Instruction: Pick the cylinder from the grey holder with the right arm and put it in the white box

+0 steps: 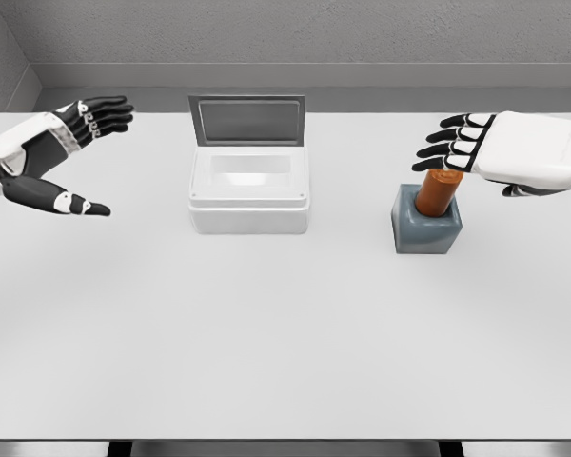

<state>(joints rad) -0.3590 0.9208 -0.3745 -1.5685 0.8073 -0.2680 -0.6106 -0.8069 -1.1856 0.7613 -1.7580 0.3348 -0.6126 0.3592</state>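
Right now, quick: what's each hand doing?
Left hand: open, holding nothing.
Right hand: open, fingers above the cylinder, not gripping it.

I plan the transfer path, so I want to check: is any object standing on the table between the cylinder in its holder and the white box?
Nothing visible does. Bare table lies between the cylinder in the grey holder and the white box, whose lid stands open.

A reddish-brown cylinder (pixel 438 191) stands upright in a square grey holder (pixel 426 228) at the table's right, its top hidden behind black fingers. Well to the left sits the white box (pixel 249 195), lid raised open at the back.
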